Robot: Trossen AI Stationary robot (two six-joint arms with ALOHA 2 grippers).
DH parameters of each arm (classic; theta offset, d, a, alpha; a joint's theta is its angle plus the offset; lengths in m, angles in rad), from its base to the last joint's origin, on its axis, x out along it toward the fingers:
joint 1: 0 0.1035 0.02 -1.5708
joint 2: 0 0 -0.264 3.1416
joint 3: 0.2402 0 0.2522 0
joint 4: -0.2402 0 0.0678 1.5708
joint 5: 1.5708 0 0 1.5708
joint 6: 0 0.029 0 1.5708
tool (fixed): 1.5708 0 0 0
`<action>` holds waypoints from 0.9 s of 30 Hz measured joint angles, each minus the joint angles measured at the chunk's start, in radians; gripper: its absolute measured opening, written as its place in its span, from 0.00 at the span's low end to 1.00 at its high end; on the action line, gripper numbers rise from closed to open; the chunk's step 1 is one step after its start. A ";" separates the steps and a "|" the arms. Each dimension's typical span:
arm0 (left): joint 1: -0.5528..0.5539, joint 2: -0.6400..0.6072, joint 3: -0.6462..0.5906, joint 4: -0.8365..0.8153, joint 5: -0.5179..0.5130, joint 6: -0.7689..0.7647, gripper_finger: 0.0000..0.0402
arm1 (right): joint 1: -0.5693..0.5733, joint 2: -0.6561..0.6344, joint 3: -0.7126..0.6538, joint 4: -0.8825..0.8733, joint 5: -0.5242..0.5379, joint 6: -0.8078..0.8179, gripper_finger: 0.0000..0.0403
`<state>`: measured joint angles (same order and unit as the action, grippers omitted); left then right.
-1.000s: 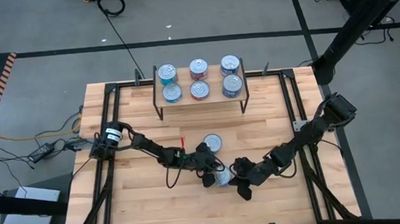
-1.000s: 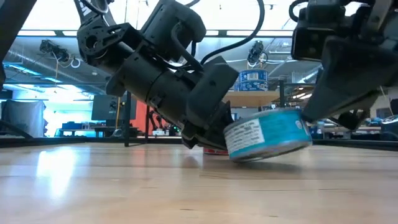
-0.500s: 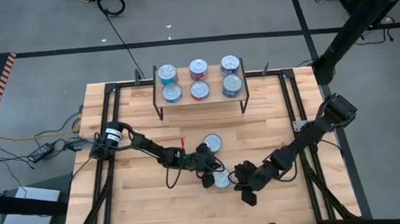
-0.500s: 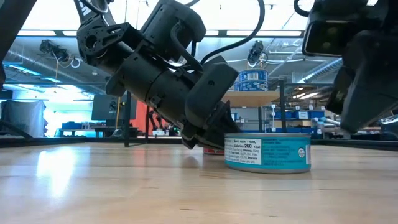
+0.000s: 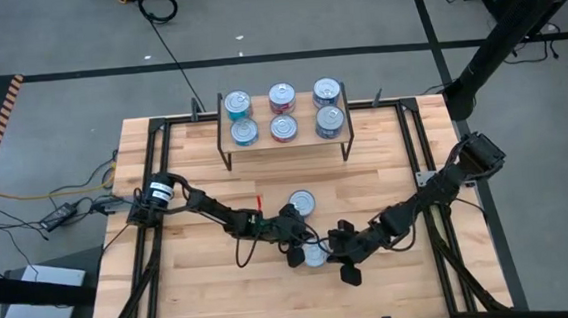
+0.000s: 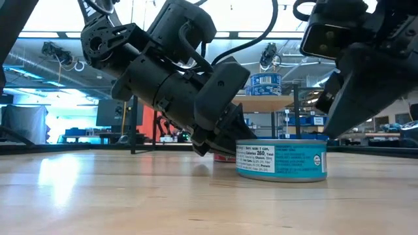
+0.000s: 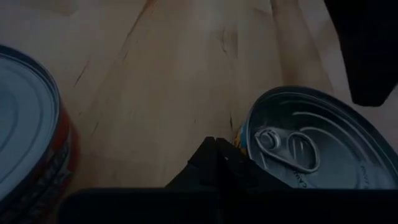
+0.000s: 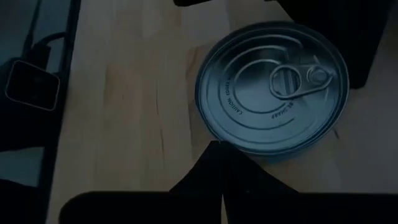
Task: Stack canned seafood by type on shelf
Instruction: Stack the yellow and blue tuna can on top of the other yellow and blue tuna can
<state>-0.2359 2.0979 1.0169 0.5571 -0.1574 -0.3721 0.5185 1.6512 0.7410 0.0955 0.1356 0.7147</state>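
While my left gripper (image 5: 298, 250) and right gripper (image 5: 337, 255) both sit pinched shut on nothing, the blue can (image 6: 281, 158) stands flat between them, low centre of the overhead frame. A red can (image 5: 301, 203) sits just above it. Plenty of bare table (image 5: 203, 295) lower left. The shelf (image 5: 285, 142), top centre, has six cans; their side labels are hard to make out.

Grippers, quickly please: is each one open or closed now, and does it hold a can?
Left gripper: closed, holding nothing, beside the light-blue can on the table.
Right gripper: closed, holding nothing, on that can's other side.
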 joint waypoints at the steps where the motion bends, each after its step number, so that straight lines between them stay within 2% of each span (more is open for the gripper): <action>1: 0.000 0.000 0.000 0.000 0.000 0.000 0.00 | -0.004 0.000 0.000 0.000 -0.005 -0.016 0.01; 7: 0.000 0.000 0.000 -0.001 0.001 0.000 0.00 | -0.005 0.000 0.000 0.007 -0.031 -0.083 0.01; 19: 0.000 0.000 0.000 -0.002 0.003 0.001 0.00 | -0.001 0.025 0.007 0.025 -0.023 -0.109 0.01; 27: 0.000 0.000 0.000 -0.004 0.014 0.000 0.00 | 0.010 0.128 0.174 -0.095 -0.040 -0.114 0.01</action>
<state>-0.2359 2.0979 1.0168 0.5530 -0.1432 -0.3717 0.5290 1.7791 0.9152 0.0003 0.0959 0.6005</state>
